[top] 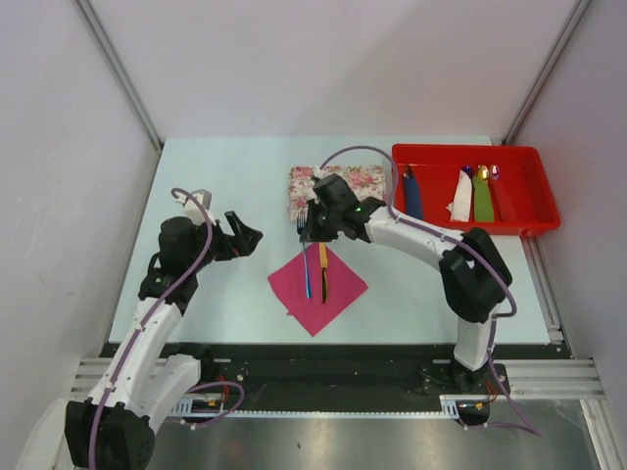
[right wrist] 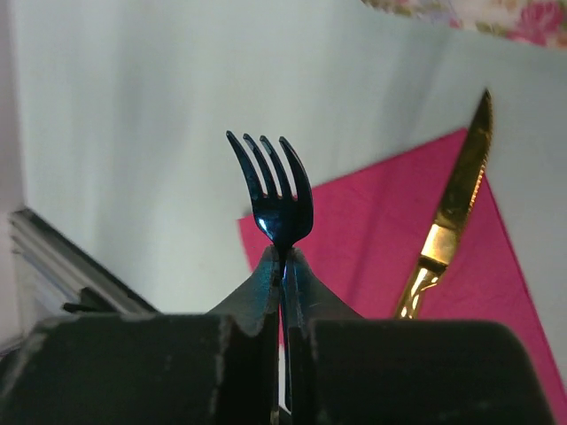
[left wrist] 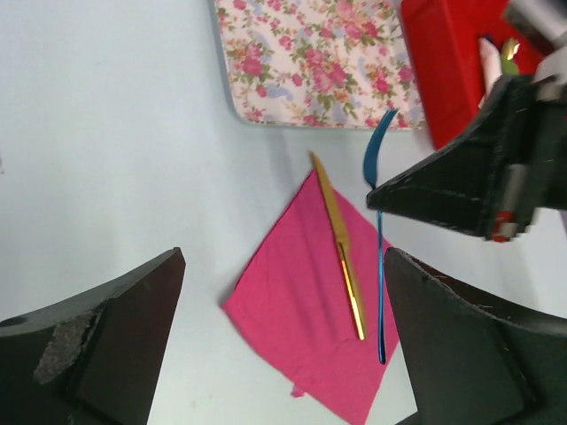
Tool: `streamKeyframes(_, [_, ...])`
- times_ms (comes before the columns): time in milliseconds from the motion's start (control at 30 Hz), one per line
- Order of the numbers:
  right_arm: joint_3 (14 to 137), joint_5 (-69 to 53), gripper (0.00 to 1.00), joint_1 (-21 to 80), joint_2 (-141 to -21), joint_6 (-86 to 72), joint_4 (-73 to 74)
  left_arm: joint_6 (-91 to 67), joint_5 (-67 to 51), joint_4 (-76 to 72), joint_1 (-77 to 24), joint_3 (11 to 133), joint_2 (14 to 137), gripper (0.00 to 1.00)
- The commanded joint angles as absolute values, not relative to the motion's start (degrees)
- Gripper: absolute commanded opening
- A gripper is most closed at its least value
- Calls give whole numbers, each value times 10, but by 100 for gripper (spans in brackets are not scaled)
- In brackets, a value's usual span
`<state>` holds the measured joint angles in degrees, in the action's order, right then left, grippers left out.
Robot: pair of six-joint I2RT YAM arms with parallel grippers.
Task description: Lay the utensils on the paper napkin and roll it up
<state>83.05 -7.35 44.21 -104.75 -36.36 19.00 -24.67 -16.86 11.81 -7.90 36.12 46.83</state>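
The magenta paper napkin lies as a diamond on the table between the arms. A gold knife rests on it. Beside the knife is the dark blue fork, its handle end over the napkin's left part. My right gripper is shut on the fork just below its tines, with the gripper over the napkin's far corner. My left gripper stands open to the left of the napkin, holding nothing. From the left wrist the napkin, the knife and the fork show between its fingers.
A floral tray lies just behind the napkin, partly under the right arm. At the back right a red bin holds blue, white and green rolled bundles.
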Motion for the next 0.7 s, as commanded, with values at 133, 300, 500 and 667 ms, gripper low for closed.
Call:
streamKeyframes(133, [850, -37, 0, 435, -1134, -370, 285, -216, -192, 130, -71, 370, 465, 100])
streamKeyframes(300, [858, -17, 0, 430, -1135, -361, 280, -234, -200, 115, -71, 358, 466, 100])
streamKeyframes(500, [863, -38, 0, 419, -1141, -391, 281, -238, -203, 105, -71, 355, 472, 100])
streamKeyframes(667, [888, -51, 0, 423, -1159, -403, 286, -240, -203, 102, -71, 354, 474, 100])
